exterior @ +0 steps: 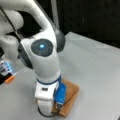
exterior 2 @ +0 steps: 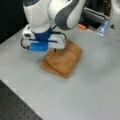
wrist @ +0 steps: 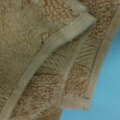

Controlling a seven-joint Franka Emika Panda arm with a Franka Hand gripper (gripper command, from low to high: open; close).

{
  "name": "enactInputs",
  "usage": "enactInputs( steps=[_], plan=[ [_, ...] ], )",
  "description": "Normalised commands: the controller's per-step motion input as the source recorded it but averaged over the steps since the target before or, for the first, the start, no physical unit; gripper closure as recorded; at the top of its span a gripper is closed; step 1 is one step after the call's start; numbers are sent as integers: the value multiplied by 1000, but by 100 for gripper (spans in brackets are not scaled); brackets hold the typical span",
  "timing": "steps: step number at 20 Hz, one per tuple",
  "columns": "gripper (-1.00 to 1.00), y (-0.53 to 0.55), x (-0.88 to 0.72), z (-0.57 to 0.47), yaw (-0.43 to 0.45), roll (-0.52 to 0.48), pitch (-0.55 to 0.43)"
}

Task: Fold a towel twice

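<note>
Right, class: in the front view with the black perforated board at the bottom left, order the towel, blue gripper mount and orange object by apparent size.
1. towel
2. blue gripper mount
3. orange object, farther back, so its rank is unsure.

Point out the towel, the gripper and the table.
towel [exterior 2: 66,58]: in a front view, on its folded top layer.
gripper [exterior 2: 55,50]: in a front view, just above the towel, at the fingers under the blue-and-white hand.
table [exterior 2: 95,85]: in a front view, on bare grey surface right of the towel.
</note>
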Motion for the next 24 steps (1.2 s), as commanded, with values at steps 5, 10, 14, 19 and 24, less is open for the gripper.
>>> enactInputs(
  steps=[5,10,14,19,24],
  plan=[
    [-100,197,9,179,-300,16,113],
    [-100,103,-4,84,-278,98,29],
    [-100,206,-91,97,-478,142,-48],
    [-100,310,-156,78,-377,33,-30],
    [-100,339,-198,56,-270,-38,-43]
  ],
)
